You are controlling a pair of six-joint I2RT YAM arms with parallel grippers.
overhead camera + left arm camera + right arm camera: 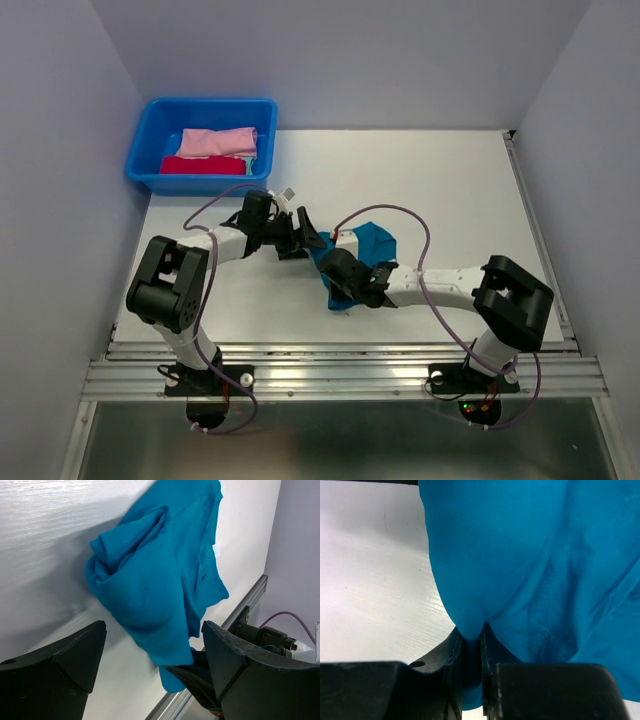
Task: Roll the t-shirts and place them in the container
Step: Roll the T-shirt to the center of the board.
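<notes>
The teal-blue t-shirt (372,242) is bunched up at the table's middle. My right gripper (342,270) is shut on a fold at its near-left side; in the right wrist view the cloth (520,555) is pinched between the closed fingers of the right gripper (472,640). My left gripper (308,240) is open just left of the shirt. In the left wrist view the crumpled shirt (160,570) hangs in front of the open left gripper (154,630), not gripped by it. A pink bundle (220,141) and a red bundle (203,166) lie in the tub.
The bright-blue plastic tub (143,152) stands at the table's far-left corner. A metal rail (340,352) runs along the near edge, with both arm bases below it. Walls close in on the left, back and right. Purple cables loop over both arms.
</notes>
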